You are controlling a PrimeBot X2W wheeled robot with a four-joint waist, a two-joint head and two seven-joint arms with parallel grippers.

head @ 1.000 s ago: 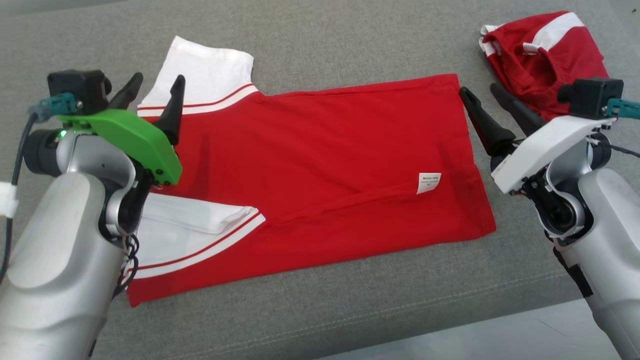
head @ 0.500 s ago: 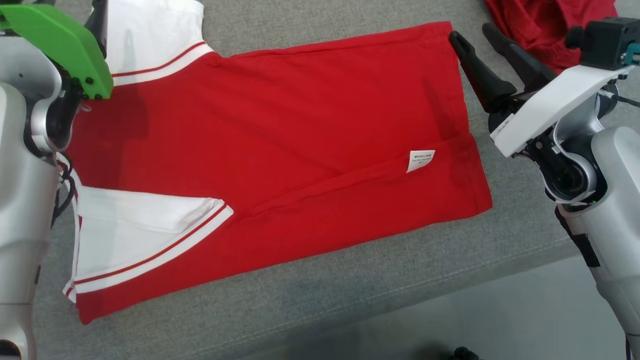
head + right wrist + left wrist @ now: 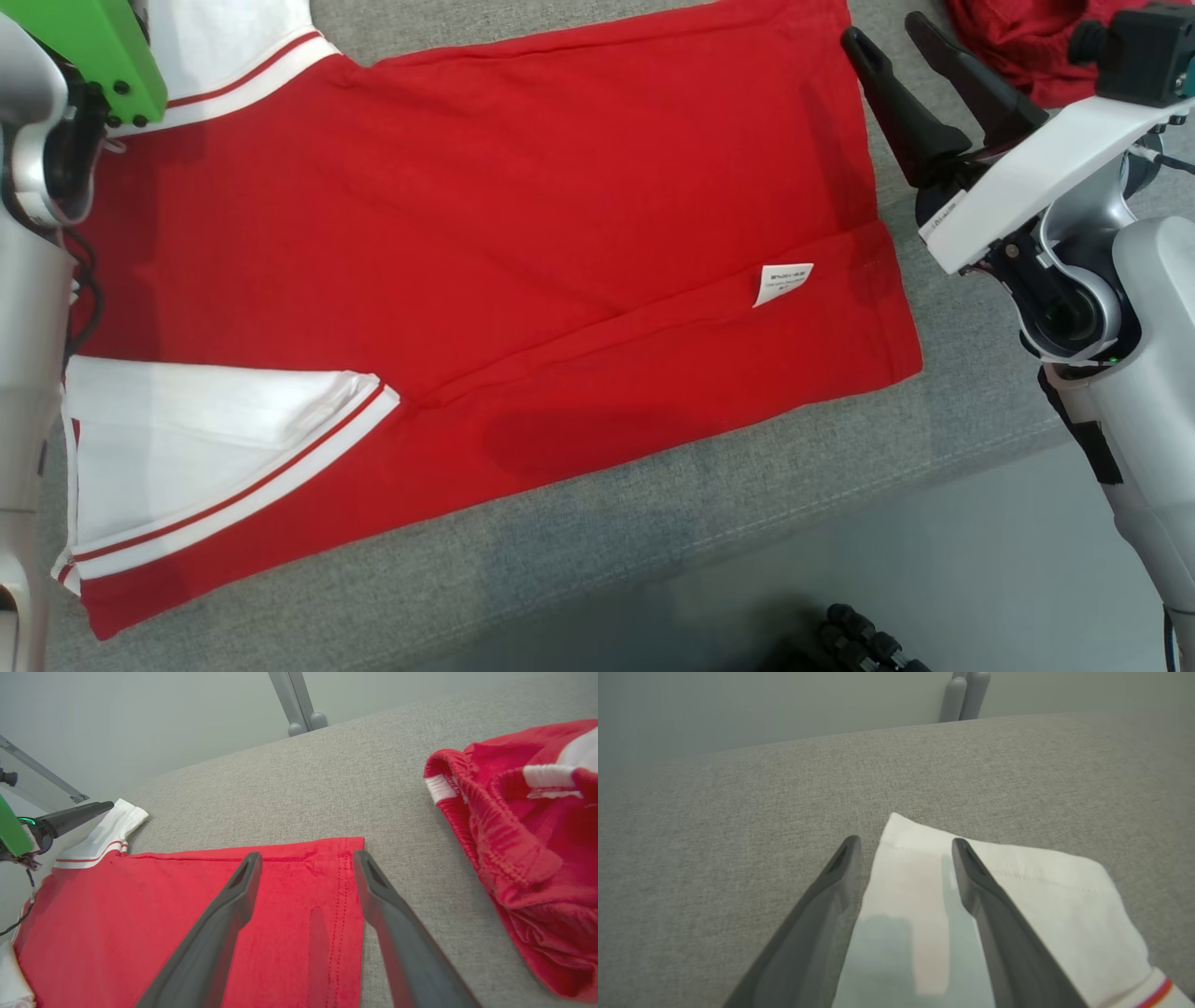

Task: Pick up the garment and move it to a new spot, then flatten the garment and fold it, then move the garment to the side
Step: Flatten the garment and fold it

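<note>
The garment [image 3: 485, 233] is a red shirt with white sleeves, spread flat on the grey cushion [image 3: 579, 560]. In the left wrist view my left gripper [image 3: 903, 844] stands open, hanging over the far white sleeve [image 3: 1017, 896] with its fingers straddling the sleeve's corner. Its green wrist cover [image 3: 84, 47] shows at the top left of the head view. My right gripper [image 3: 887, 33] is open beside the shirt's far right hem corner. In the right wrist view the right gripper [image 3: 306, 856] hovers over that hem corner of the garment [image 3: 140, 905], gripping nothing.
A second red and white garment [image 3: 523, 849] lies crumpled to the right of the hem; it also shows behind my right wrist [image 3: 1018, 47]. The cushion's front edge drops to pale floor [image 3: 934, 560]. Metal legs [image 3: 299, 704] stand beyond the far edge.
The whole head picture has shifted, so the camera moved down and closer. The garment lies as before. Both grippers stay open by the same sleeve and hem corner.
</note>
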